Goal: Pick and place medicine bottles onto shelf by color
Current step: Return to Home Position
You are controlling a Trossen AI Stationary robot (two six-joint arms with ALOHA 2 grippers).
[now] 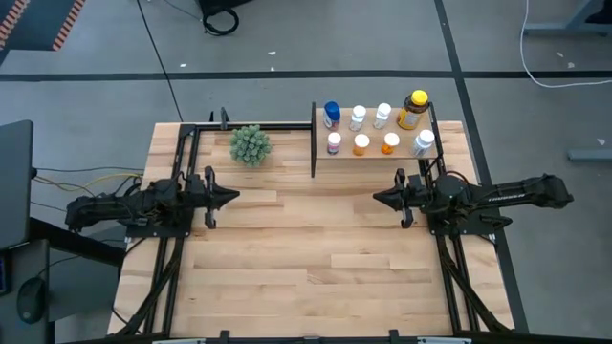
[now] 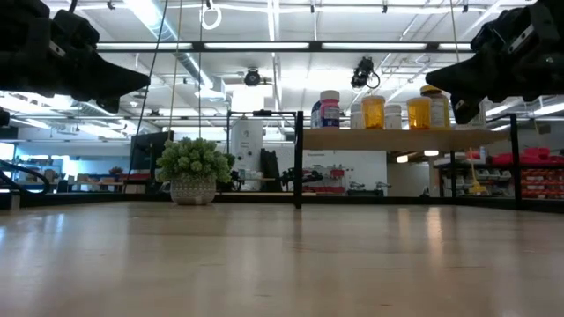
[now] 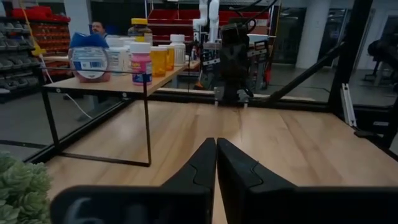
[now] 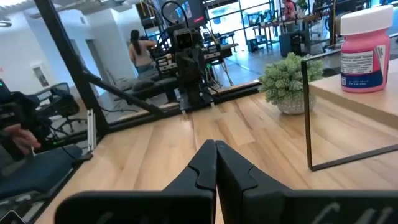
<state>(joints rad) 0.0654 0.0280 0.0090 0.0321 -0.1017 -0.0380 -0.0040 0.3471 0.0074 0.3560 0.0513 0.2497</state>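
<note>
**All bottles shelved, both arms empty over the bench**

On the left, the left gripper [image 1: 232,198] hangs above the bench [image 1: 306,258] and points toward the middle. Its wrist view shows the fingers [image 3: 202,165] clenched tip to tip on nothing. Behind it, near the back edge, stands the green plant [image 1: 250,144], which has no part in the job.

Right of the plant is the black divider [image 1: 314,139], and beyond that the shelf [image 1: 346,131], which carries the medicine bottles. The back row holds:
- the blue bottle [image 1: 332,115]
- two white bottles [image 1: 358,118]
- the amber bottle [image 1: 413,111], with its yellow cap

The front row holds:
- the pink-labelled bottle [image 1: 334,143]
- two orange bottles [image 1: 360,144] side by side
- one more white-capped bottle [image 1: 424,143] at the right end

No bottle shows on the bench itself.

Farthest right, the right gripper [image 1: 379,198] faces the left one from just in front of the shelf. Its own fingers [image 4: 231,168] are likewise pressed together and empty.

With nothing left to pick, the placing looks finished and the step in hand is the retreat to rest. The next move asks little of the arms. The right arm should draw back without brushing the shelf frame or the front-row bottles, and both arms should settle clear of the middle. Grouping by colour looks only partly tidy, since that last white-capped one stands apart from the other two.
</note>
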